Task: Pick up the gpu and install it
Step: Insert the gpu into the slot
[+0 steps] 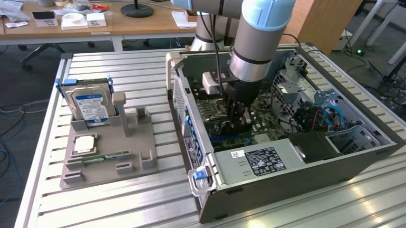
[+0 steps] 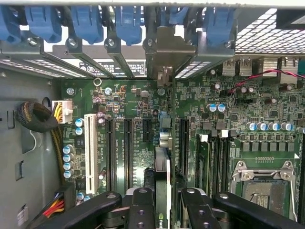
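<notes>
Silver-grey tubular arm point(image 1: 257, 52), pale blue joint caps, black band, black gripper point(image 2: 162, 202) links with screws

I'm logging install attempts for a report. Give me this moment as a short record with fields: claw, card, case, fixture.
claw: black claw shut on the thin green graphics card, down inside the case
card: thin green graphics card held edge-on over the motherboard's long black slots
case: open grey computer case lying on its side
fixture: grey holder carrying a blue-labelled hard drive and a small green memory stick

Bright, even daylight; mild glare.
</notes>
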Controlling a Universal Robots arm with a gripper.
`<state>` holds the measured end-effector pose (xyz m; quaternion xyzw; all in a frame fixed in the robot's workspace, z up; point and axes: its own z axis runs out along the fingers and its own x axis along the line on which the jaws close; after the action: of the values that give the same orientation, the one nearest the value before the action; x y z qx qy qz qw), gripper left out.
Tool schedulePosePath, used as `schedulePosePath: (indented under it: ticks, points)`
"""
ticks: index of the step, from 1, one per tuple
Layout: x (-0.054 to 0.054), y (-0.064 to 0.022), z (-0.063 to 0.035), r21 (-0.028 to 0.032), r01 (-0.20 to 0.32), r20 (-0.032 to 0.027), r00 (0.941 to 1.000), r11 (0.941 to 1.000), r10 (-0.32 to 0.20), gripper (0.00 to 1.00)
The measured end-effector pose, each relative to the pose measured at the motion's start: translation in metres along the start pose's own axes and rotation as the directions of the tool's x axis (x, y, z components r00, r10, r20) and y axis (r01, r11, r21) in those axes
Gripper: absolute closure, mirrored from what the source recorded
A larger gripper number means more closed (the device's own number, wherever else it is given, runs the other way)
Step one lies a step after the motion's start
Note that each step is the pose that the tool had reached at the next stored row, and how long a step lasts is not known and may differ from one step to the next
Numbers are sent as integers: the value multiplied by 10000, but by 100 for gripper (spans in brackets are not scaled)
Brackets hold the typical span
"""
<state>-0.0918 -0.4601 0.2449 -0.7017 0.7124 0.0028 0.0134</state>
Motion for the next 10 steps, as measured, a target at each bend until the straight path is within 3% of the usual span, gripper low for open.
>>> schedulePosePath:
  ticks: [10]
  points:
    - [2, 1, 40, -3, 0, 3, 10000, 10000, 0, 74]
